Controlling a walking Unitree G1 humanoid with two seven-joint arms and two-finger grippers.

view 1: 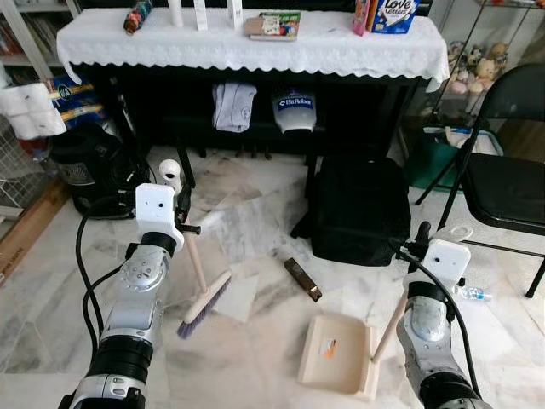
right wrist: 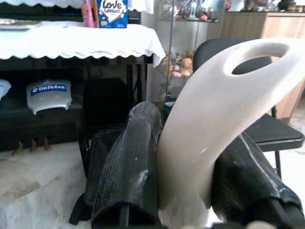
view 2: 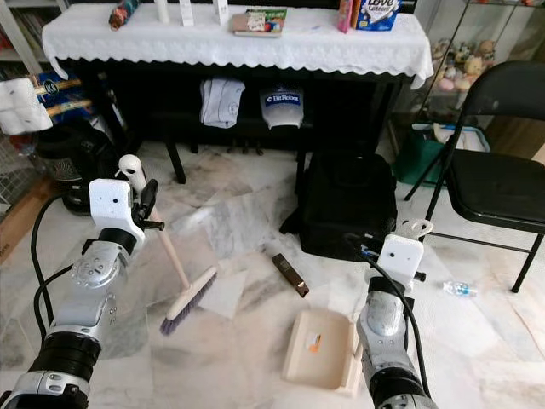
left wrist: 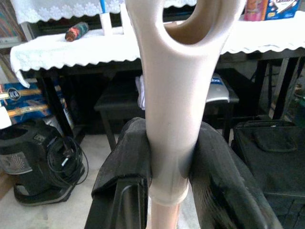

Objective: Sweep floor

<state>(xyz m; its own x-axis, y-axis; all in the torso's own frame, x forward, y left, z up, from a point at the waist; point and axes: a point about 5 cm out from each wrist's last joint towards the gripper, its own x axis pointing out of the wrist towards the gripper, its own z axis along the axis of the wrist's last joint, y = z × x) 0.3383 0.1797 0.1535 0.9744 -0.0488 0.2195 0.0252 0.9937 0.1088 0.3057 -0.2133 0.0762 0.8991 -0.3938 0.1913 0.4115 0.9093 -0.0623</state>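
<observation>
On marble floor (view 1: 255,358) before a cloth-covered worktop (view 1: 247,47), robot stands with both tools in hand. Left gripper (view 1: 180,209) clamped on broom (view 1: 203,302) handle near its top; wrist view shows both black fingers (left wrist: 119,167) pressed on the cream handle just under its hanging loop. Broom slants down and toward robot's right, purple bristles touching floor next to a pale patch of marble. Right gripper (right wrist: 183,167) clamped on dustpan (view 1: 335,351) handle, fingers on each side of the curved cream grip; pan sits flat on floor just left of right arm, handle rising at its right rear, open mouth seemingly facing left, toward the broom. Key relation: small dark brown bar of litter (view 1: 303,279) lies on floor between bristles and pan mouth, near both, long axis diagonal, running from far-left to near-right. It lies right of bristles, so a rightward stroke by left arm should drive it toward pan; both arms are moving, right one with the pan. Black backpack (view 1: 353,209) sits just behind litter, folding chair (view 1: 498,170) far right, small bottle (view 1: 473,294) on floor under it.
</observation>
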